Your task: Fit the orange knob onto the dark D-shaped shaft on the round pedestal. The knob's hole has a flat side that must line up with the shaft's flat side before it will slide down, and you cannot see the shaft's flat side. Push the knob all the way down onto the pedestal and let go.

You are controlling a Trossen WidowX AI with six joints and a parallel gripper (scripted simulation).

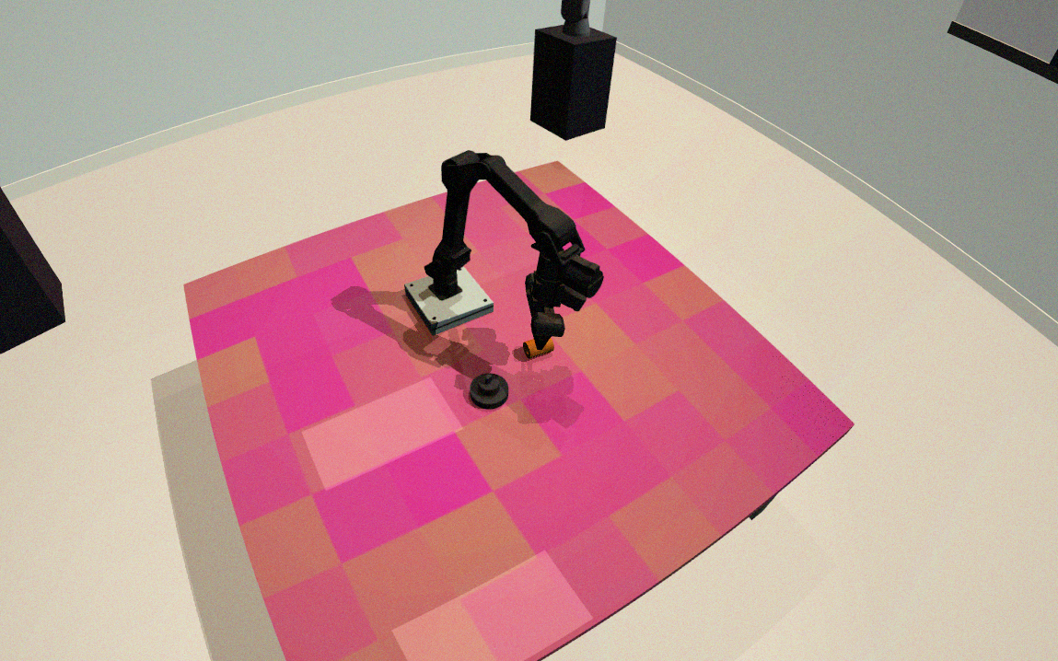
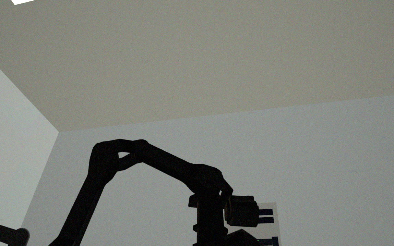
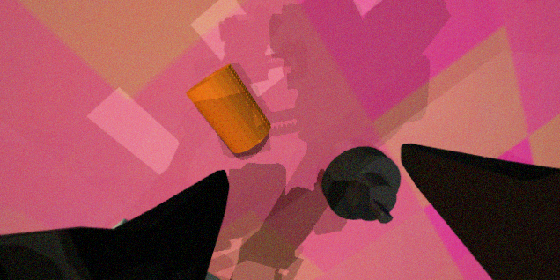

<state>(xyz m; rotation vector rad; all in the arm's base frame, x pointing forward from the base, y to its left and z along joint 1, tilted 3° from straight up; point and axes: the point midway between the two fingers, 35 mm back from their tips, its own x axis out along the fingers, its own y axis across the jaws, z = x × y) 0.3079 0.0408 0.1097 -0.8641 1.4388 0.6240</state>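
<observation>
The orange knob lies on its side on the table; its hole is not visible. The round dark pedestal stands nearby, with its thin shaft pointing up; the shaft's flat side cannot be made out. My gripper points down, open and empty, above the knob's area. In the top view a finger partly covers the knob. In the wrist view the knob is up and left of the gap between the fingertips, and the pedestal appears beside the right fingertip. The exterior view shows only the arm's upper part.
The arm's pale base plate is behind and left of the knob on the pink and orange patchwork table. Two black blocks carrying other arms stand on the floor away from the table.
</observation>
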